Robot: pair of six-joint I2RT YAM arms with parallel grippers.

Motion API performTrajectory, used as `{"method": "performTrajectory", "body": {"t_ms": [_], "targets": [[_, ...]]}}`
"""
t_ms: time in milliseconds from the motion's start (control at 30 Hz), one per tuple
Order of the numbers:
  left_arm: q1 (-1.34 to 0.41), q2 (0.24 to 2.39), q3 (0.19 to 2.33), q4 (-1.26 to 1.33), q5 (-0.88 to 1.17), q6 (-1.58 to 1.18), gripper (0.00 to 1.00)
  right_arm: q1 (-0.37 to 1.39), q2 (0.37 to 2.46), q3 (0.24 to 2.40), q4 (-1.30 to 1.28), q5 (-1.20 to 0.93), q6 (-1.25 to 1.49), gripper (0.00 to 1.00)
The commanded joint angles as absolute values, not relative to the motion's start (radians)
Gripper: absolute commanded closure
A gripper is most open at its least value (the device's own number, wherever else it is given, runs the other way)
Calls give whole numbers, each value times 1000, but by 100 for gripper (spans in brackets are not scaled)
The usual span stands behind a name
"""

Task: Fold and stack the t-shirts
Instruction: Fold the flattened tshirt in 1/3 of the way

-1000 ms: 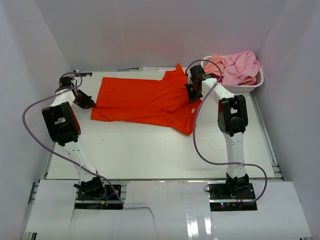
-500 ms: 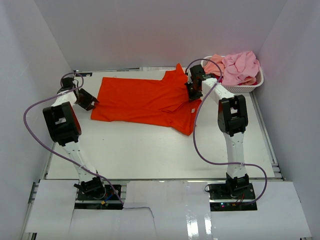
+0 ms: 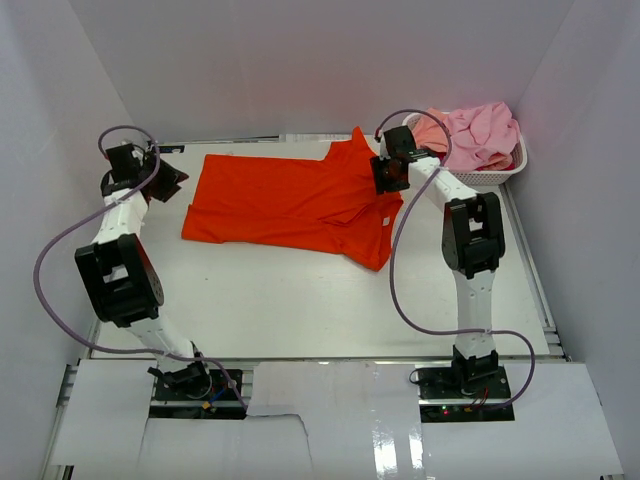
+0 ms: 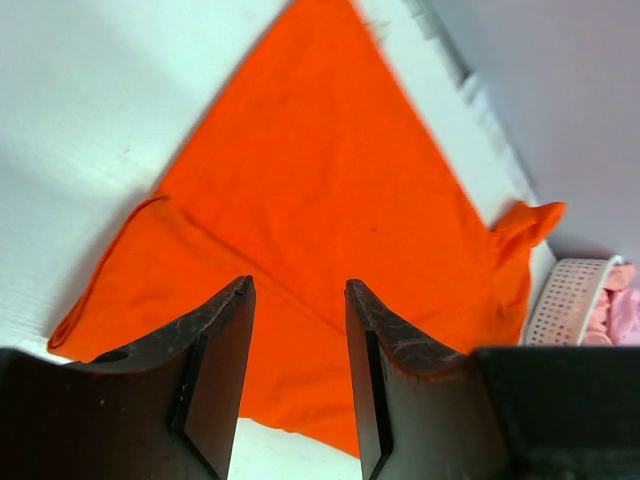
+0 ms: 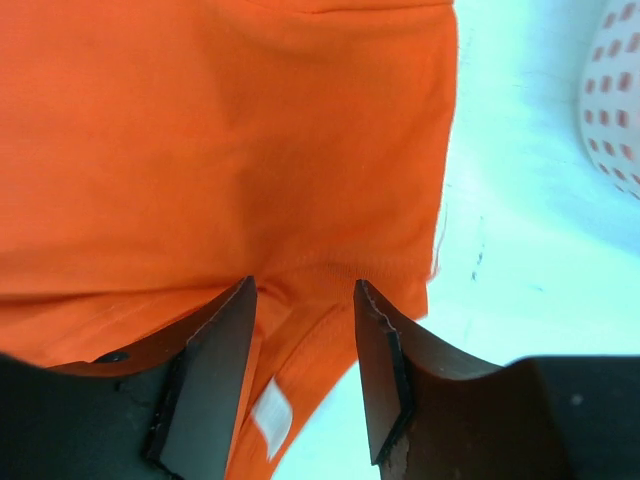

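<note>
A bright orange-red t-shirt (image 3: pixel 290 205) lies spread flat across the back of the table, one sleeve sticking up at the far right. My left gripper (image 3: pixel 170 182) hovers open just off the shirt's left edge, clear of the cloth; in its wrist view the left gripper (image 4: pixel 298 290) has nothing between its jaws and the shirt (image 4: pixel 330 190) lies beyond. My right gripper (image 3: pixel 386 180) is open above the shirt's right end. Below the right gripper (image 5: pixel 304 290) I see the collar with its white label (image 5: pixel 270 415). More t-shirts (image 3: pixel 480 135), pink and salmon, are heaped in a basket.
The white perforated basket (image 3: pixel 490 178) stands at the back right corner, close to the right arm; it also shows as basket (image 4: pixel 570 295) and basket (image 5: pixel 615 90) in the wrist views. White walls close in the table on three sides. Bare table lies in front of the shirt.
Both grippers have opened and let go of the orange shirt. The left arm has drawn back up, off the shirt's edge. The right gripper has risen slightly.
</note>
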State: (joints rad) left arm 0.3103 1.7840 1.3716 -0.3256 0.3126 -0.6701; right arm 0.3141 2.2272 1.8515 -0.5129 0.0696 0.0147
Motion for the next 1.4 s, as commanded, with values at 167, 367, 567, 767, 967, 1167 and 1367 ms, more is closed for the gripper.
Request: {"method": "performTrajectory", "body": {"t_ms": [167,367,567,767,967,1167,1367], "targets": [[233,1592,1361,-313,344,-580,48,354,1984,1737,-445,17,5,47],[55,1528,1272,-368,304,-543,48,411,1872,1579,-448,-93,38,44],[-142,1488,1149,-330,284,-564,60,469,1839,1500,-453,-133,58,44],[-238,1502,1031,-230,279,-618,100,477,1839,1448,-417,-193,106,44],[-353,1595,999,-105,259,-656,100,495,1905,1445,-400,-225,124,44],[-437,1722,1006,29,267,-699,100,500,1966,1463,-383,-244,144,45],[-463,1805,1015,84,267,-718,100,500,2006,1493,-385,-249,147,45]]}}
